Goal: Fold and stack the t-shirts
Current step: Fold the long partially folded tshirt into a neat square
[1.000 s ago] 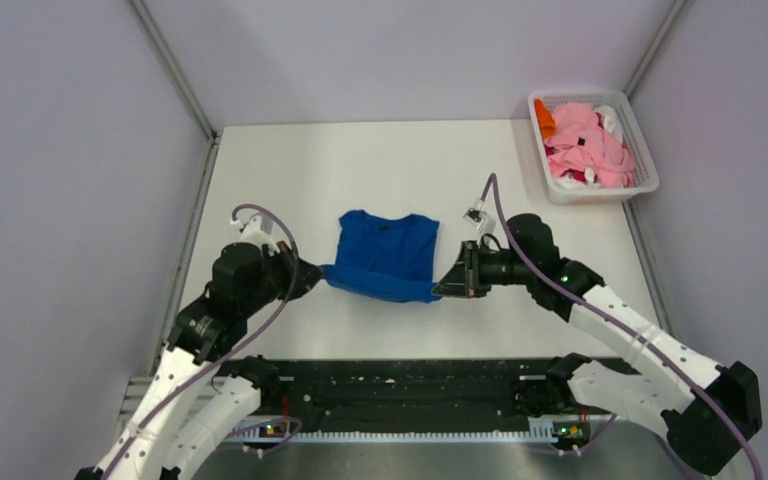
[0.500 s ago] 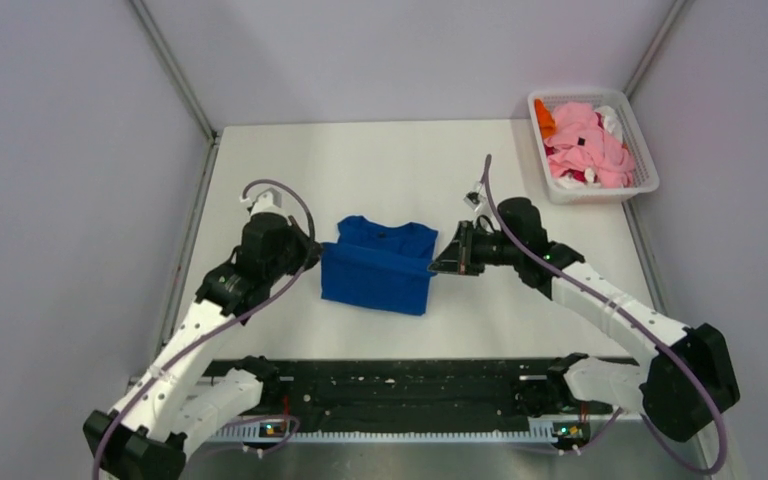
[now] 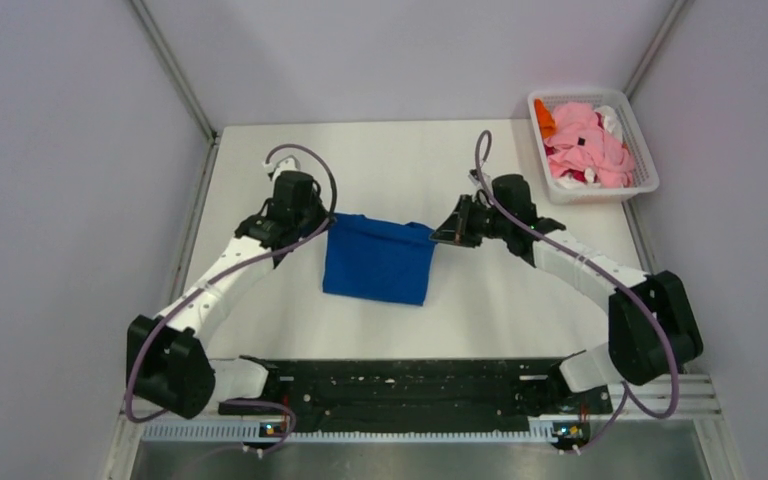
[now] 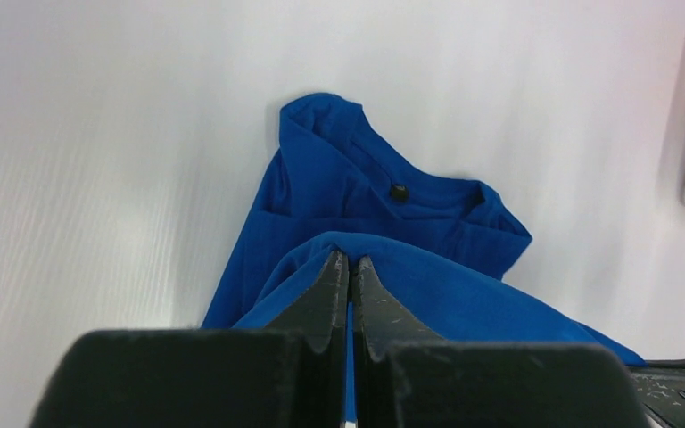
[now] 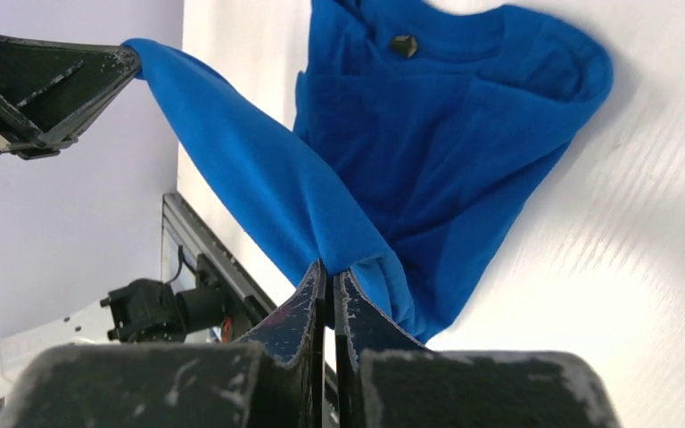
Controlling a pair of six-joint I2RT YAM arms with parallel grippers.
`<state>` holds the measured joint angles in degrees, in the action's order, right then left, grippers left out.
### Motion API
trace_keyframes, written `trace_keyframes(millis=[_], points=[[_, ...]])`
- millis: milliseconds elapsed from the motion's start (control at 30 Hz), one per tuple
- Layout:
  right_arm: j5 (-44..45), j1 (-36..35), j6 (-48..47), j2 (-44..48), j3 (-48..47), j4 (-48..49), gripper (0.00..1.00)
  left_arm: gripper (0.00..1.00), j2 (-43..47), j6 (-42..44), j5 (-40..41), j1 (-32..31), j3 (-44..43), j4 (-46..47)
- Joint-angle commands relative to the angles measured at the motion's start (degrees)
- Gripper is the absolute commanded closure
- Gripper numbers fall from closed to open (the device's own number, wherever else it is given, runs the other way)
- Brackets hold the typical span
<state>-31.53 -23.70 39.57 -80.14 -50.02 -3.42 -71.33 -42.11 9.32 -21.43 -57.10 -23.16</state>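
The white table [image 3: 380, 160] was seen to carry, between the two sets of fingers, the royal blue soft-cloth t-shirt [image 3: 378, 262]. It was doubled over on itself, its lower layer lying flat and its upper layer stretched taut from one gripper to the other. Well beyond the right fingers, at the far right corner, the white plastic lattice basket [image 3: 605, 193] was left with the heap of pink, orange and white shirts [image 3: 585, 140] inside it. Compared with a second earlier, the held edge had been carried away from the arm bases and over the body of the shirt, so that it was brought close to the neck, and the open garment had thereby been turned into a half-length rectangle. The black left gripper [image 4: 350, 260] was shown with its fingers pressed together on a pinch of blue cloth at one end of that edge. The black right gripper [image 5: 328, 267] was likewise clamped on the cloth at the other end. Just ahead of both sets of fingertips the collar [image 4: 339, 125] was exposed, with a small dark round tag [image 4: 399, 191] at the neckline. The fold was judged nearly laid. The edge was held up off the layer beneath, so lowering and release were judged necessary before this shirt could begin the stack.
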Motion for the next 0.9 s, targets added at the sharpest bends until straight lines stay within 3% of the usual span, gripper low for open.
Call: trace_keyframes(millis=[0,333,533,600,633,700,733,767,833,867], points=[[1.0,1.8,-0.5,-4.9,-3.8,5.1,1.0,1.0,-5.5,1.6,1.4,2.4,-4.4,5.1],[3.3,3.4,-1.9,-16.2,-9.7,4.9,1.0,1.0,-20.3,2.3,-1.6,4.5,-11.7,4.7],[4.4,4.3,-3.4,-21.5,-13.9,3.5,1.0,1.0,-29.1,2.5,-2.7,5.2,-20.3,-1.8],[5.7,4.5,-3.8,-23.1,-16.3,2.6,1.0,0.78,-31.0,2.5,-3.1,5.3,-22.5,-3.4],[6.1,4.6,-4.2,-23.7,-17.4,0.9,0.94,0.64,-31.7,2.8,-3.7,5.4,-23.4,-3.9],[7.7,4.7,-4.6,-24.2,-19.1,-1.3,0.56,0.27,-32.4,3.5,-5.4,5.4,-24.9,-4.7],[8.5,4.6,-4.7,-24.0,-19.5,-2.1,0.41,0.15,-32.3,3.6,-6.0,5.4,-25.3,-5.0],[9.4,4.6,-4.8,-23.6,-19.6,-2.7,0.25,0.12,-32.0,3.9,-6.6,5.4,-25.5,-5.1],[10.6,4.7,-5.2,-22.2,-19.6,-4.1,0.06,0.09,-30.5,3.7,-7.4,5.4,-25.0,-5.1],[10.6,4.7,-5.7,-21.4,-19.5,-5.0,0.02,0.09,-29.5,3.6,-7.8,5.4,-24.3,-5.0]])
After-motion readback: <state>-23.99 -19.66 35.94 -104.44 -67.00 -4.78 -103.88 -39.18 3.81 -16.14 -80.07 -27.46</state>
